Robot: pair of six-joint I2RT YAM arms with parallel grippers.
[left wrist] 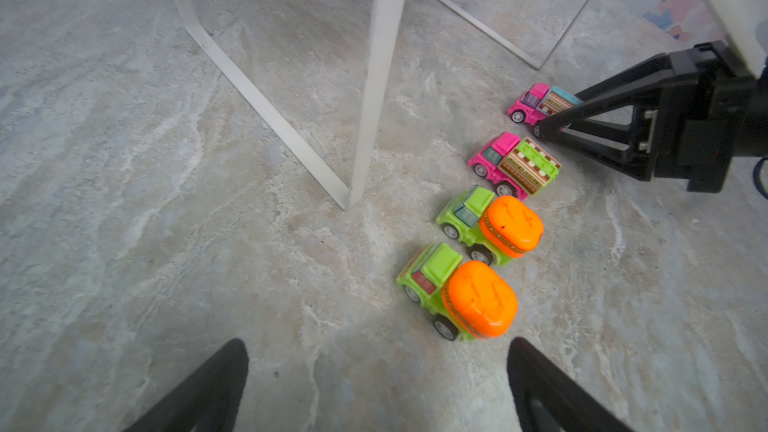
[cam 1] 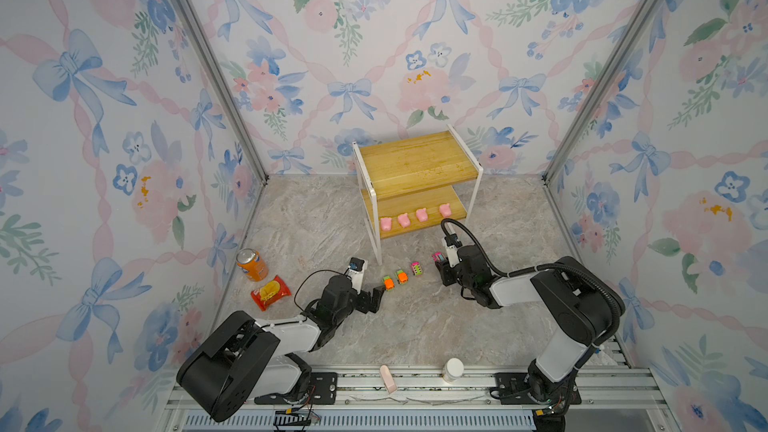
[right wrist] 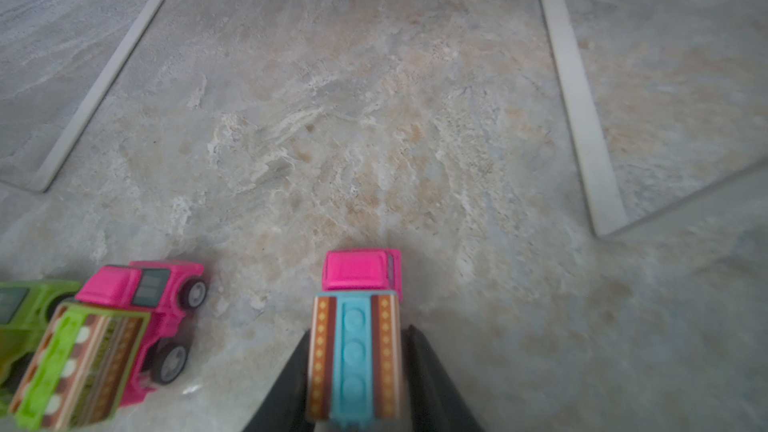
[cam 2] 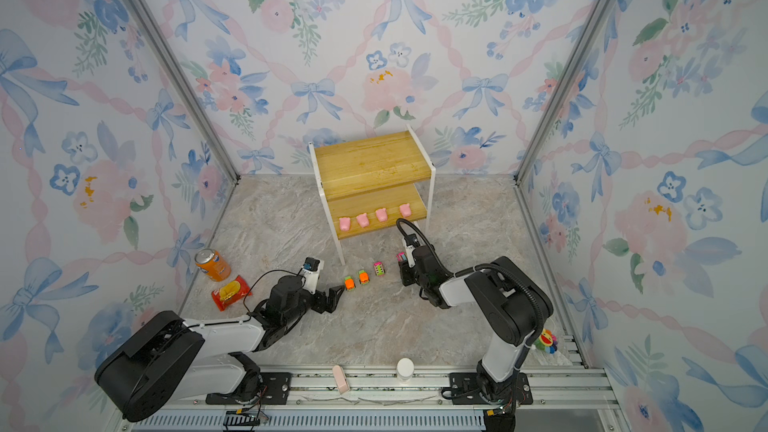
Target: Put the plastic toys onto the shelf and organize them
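step: grabbing teal-bed pink truck (right wrist: 357, 338) off desk (cam 1: 415, 326), far end of car row from shelf's front leg (left wrist: 376, 76); pigs done, cars all still down.
pigs: four (cam 1: 415, 218) in a row along front edge of shelf (cam 1: 415, 155) lower board; top board bare.
cars: two orange-green (left wrist: 478, 268) nearest shelf's front leg, then green-bed pink truck (left wrist: 515, 164), then teal-bed one; all on desk in front of shelf.
right fingers (right wrist: 432, 376): flanking truck bed both sides, look closed onto it; wheels seem on desk yet, no lift seen. Judged pinching, not 100% sure pads bear fully.
right arm: reaching fwd low, wrist pitched down, right gripper (cam 1: 439, 261) at desk level just in front of shelf's right side.
left fingers (left wrist: 216, 384): spread wide, nothing between; left gripper (cam 1: 376, 295) just short of nearest orange car.
left arm: stretched low along desk, pointing at car row, hovering.
next: firm up pinch, straight lift, carry to top board prob. (lower front taken by pigs), set down square.
risk: truck on wheels, may roll or twist out; shelf frame close to path.
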